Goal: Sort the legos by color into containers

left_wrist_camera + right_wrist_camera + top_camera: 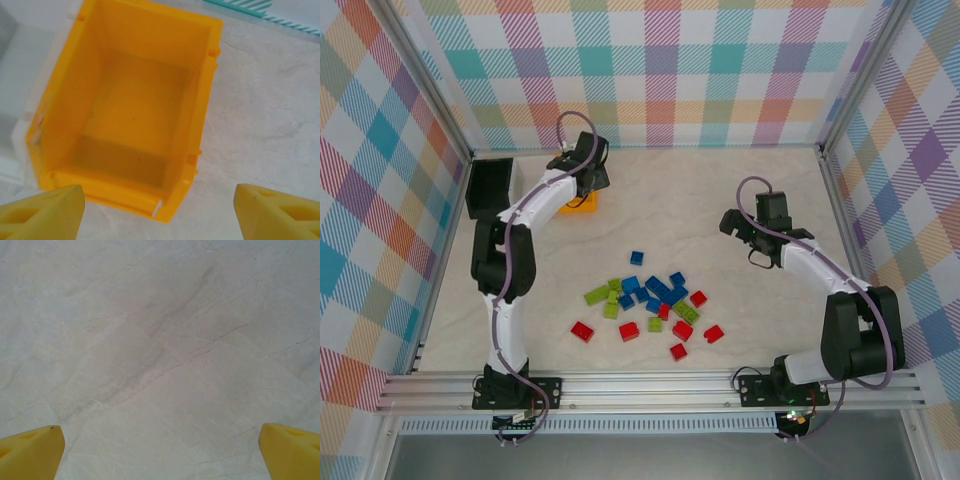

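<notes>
The legos lie in a loose pile mid-table: blue bricks, lime green bricks and red bricks, with one blue brick set apart behind. The orange-yellow bin stands at the back left, and its inside is empty. My left gripper hovers open over that bin's near edge, holding nothing. The black bin stands in the far-left corner. My right gripper hangs open above bare table to the right of the pile.
A pale, whitish container sits just left of the orange-yellow bin, between it and the black one. Metal frame posts and plaid walls enclose the table. The arm bases are bolted to the rail at the near edge.
</notes>
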